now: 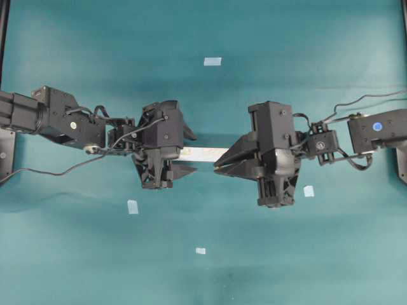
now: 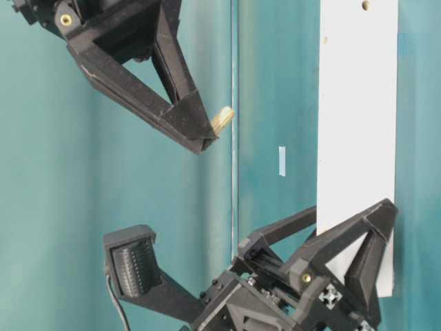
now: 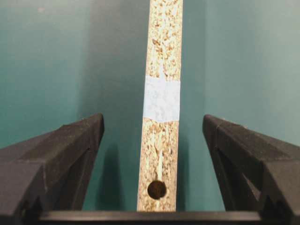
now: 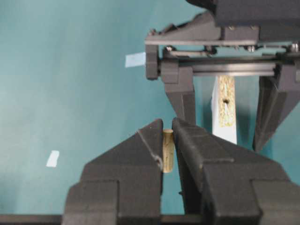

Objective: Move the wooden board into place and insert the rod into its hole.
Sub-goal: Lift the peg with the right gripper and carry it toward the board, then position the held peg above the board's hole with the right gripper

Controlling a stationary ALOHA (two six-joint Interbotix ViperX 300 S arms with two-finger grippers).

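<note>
Chipboard-edged wooden board (image 3: 160, 108) btwn spread left end effector (image 3: 154, 154) fingers, untouched.

Rod (image 2: 222, 118) pinched in upper tool (image 2: 203, 134), well apart from wooden board (image 2: 357, 124).

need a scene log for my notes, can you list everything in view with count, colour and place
wooden board: one, whitish face, speckled tan edge, standing on edge on the table between the open fingers of the left claw
hole: one, dark, in the board's edge near the left claw
rod: one, cream, pinched at the right claw's tips
tape squares: four, pale blue, spread over the table
tape patch: one, pale blue, on the board's edge
table: one, teal
left claw: black, open
right claw: black, shut on the rod
</note>
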